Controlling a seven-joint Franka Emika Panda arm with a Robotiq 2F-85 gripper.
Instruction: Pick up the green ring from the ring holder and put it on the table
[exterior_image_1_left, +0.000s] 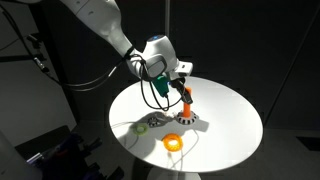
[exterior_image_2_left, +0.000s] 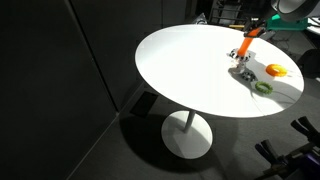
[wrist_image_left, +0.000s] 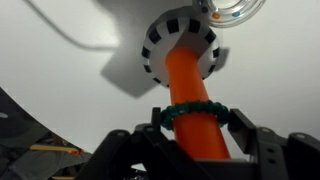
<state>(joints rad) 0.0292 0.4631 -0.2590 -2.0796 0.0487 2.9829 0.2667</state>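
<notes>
The ring holder is an orange peg on a round black-and-white base, standing on the white table. In the wrist view a dark green beaded ring sits round the peg. My gripper is over the peg top, its two fingers pressed against that ring's sides. In both exterior views the gripper is at the top of the peg. A small yellow-green ring lies flat on the table, also seen in an exterior view.
A larger orange-yellow ring lies on the table near the holder. A small black-and-white ring lies next to the yellow-green one. Thin shadows of the robot's cables fall across the table. The surroundings are dark.
</notes>
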